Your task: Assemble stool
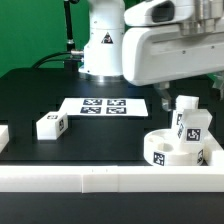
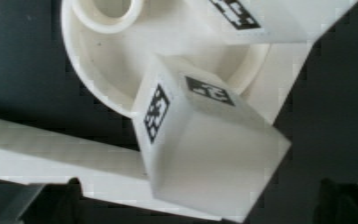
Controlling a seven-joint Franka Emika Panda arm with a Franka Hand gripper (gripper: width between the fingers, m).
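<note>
The round white seat disc lies at the exterior view's lower right, against the front rail. One tagged leg stands on it, and a second white leg shows just behind and above it. My gripper hangs over them, open, with its dark fingers on either side of the upper leg. In the wrist view a tilted tagged leg sits between my fingertips with a gap on each side, over the seat disc. Another leg shows at the edge. A third leg lies loose at the left.
The marker board lies flat mid-table in front of the arm's base. A long white rail runs along the front edge and also shows in the wrist view. A white piece sits at the exterior view's left edge.
</note>
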